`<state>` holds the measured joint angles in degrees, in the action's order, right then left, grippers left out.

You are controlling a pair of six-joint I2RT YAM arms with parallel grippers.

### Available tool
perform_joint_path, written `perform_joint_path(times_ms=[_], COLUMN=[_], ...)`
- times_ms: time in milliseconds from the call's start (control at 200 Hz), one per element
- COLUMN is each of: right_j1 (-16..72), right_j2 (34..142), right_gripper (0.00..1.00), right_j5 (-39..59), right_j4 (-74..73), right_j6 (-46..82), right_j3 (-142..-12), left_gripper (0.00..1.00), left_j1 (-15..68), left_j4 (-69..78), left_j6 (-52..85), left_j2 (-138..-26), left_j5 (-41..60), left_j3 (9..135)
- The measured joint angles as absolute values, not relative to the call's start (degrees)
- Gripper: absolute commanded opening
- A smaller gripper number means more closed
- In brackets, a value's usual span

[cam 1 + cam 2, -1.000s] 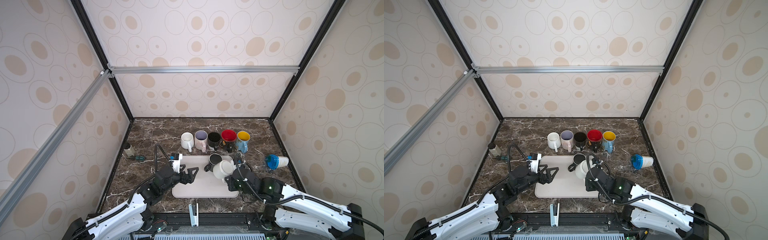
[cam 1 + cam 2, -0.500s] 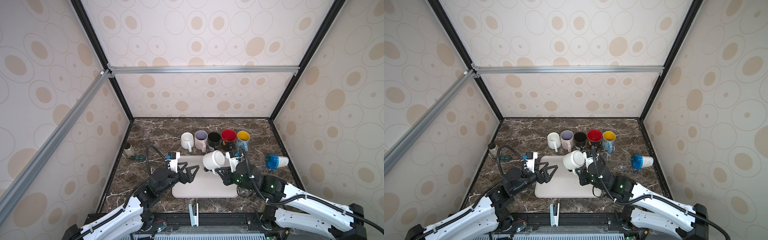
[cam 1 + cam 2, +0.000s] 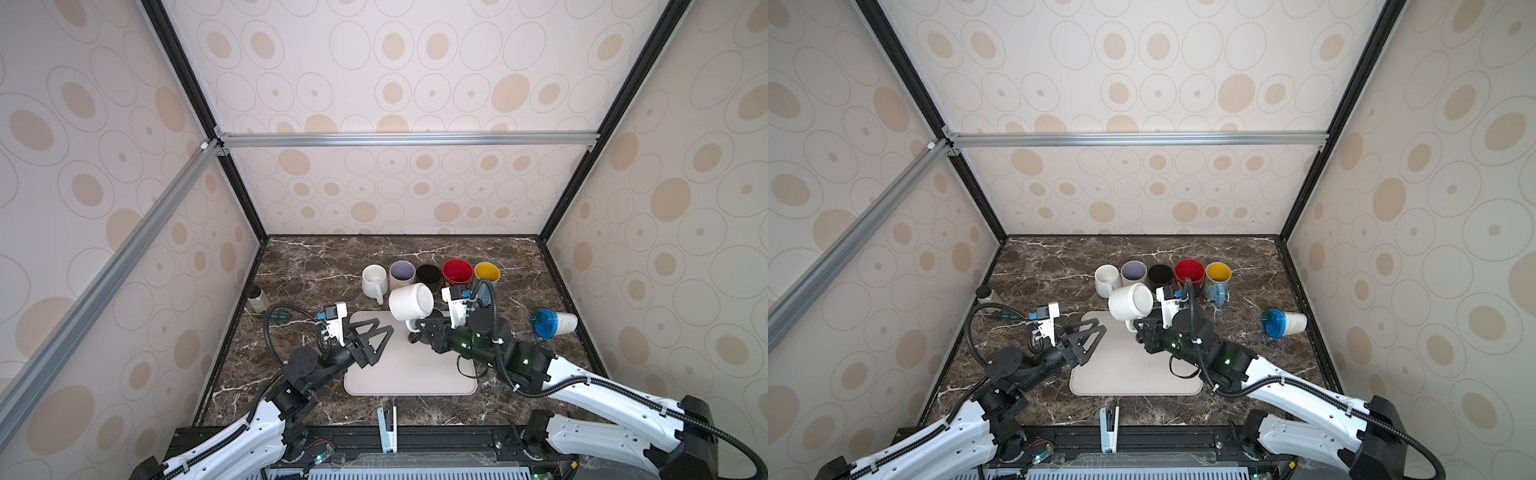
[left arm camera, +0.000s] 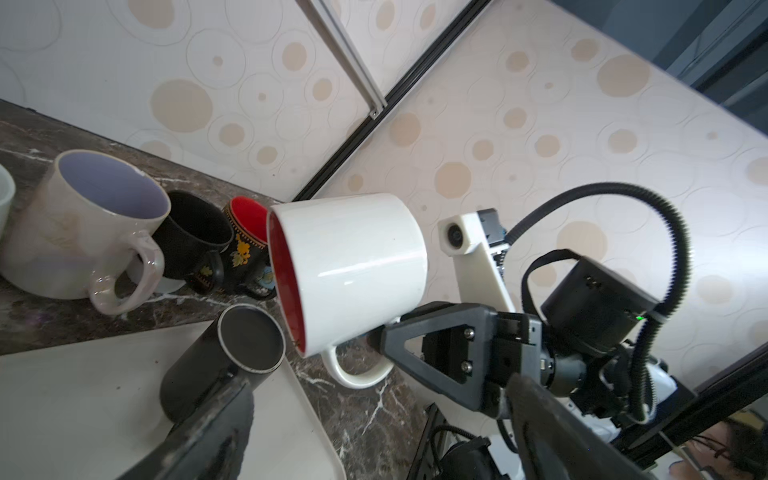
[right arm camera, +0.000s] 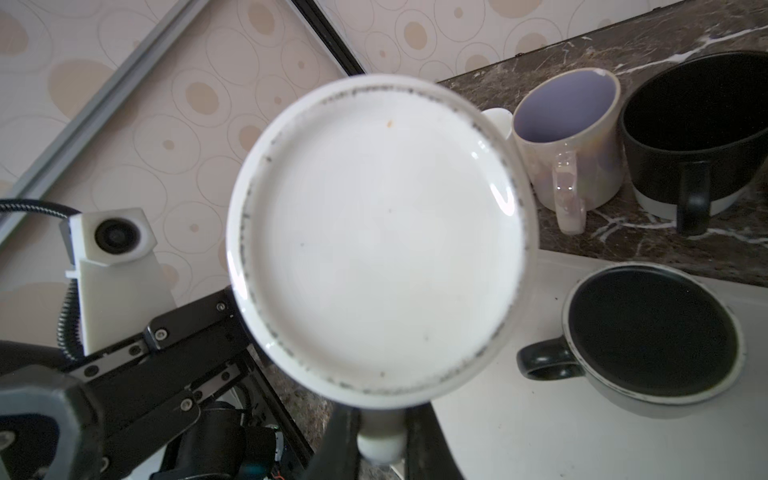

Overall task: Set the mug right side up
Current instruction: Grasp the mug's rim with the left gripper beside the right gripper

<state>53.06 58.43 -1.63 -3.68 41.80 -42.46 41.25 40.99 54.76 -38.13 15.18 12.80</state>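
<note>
Low centre in a top view, our left claw (image 3: 383, 327) hangs wide open over the left edge of the tray (image 3: 409, 376). Just right of it, our right claw (image 3: 417, 329) pinches the handle of the white mug (image 3: 411, 302), which lies sideways in mid-air. Behind it we see five mugs (image 3: 429, 274) standing upright.

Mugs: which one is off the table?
The white ceramic mug with the red interior, held sideways in the air by its handle in the right end effector. The other mugs rest on surfaces.
</note>
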Motion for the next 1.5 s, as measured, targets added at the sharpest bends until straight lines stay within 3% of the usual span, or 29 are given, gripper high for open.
perform_joint_path(times_ms=[475, 645, 955, 1496], right_j1=[50.92, 50.92, 50.72, 50.72], right_j2=[61.36, 65.19, 68.36, 71.4], right_gripper=[0.0, 0.0, 0.0, 0.0], right_j5=[8.54, 13.15, 17.89, 24.27], right_j4=[-22.17, -26.7, -32.77, -38.5], right_j6=[48.23, 50.52, 53.74, 56.55], right_j3=[-40.03, -40.4, -41.25, -41.87], left_gripper=[0.9, 0.84, 0.8, 0.59], left_j1=[37.1, 36.84, 36.49, 35.66], left_j4=[66.43, 72.97, 77.82, 85.43], left_j6=[68.31, 70.74, 72.95, 76.49], left_j2=[-43.97, -48.1, -52.6, -58.41], left_j5=[18.15, 18.83, 19.97, 20.03], left_j3=[6.5, 6.5, 6.68, 6.85])
